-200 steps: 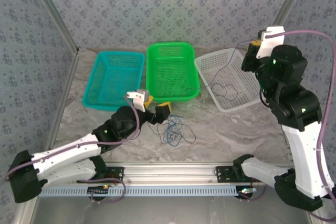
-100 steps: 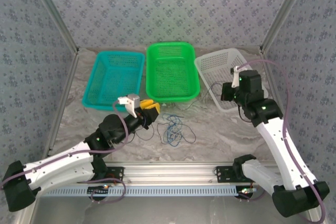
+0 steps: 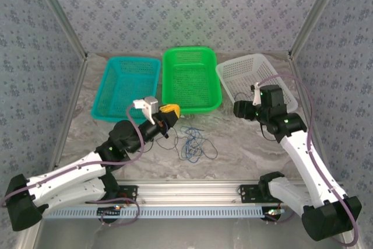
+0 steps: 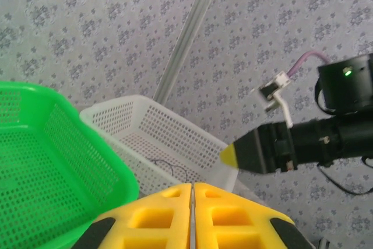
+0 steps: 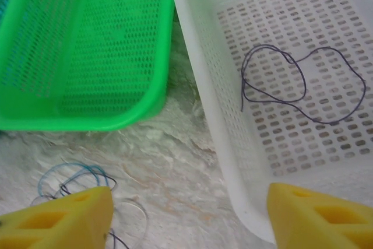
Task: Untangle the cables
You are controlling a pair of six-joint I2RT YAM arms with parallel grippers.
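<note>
Nearest, the tangle of thin blue and dark cables lies on the bare marble tabletop, with open room to its right. The left gripper, clenched, sits at its far-left edge; any pinched strand is too thin to make out. The right gripper hangs released over the near corner of the white perforated basket; a dark looping cable lies inside. A green perforated basket and a teal perforated basket stand alongside.

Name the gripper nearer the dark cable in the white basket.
Right. The right gripper hovers at the white basket's rim, close to the dark cable; the left gripper is by the green basket.
</note>
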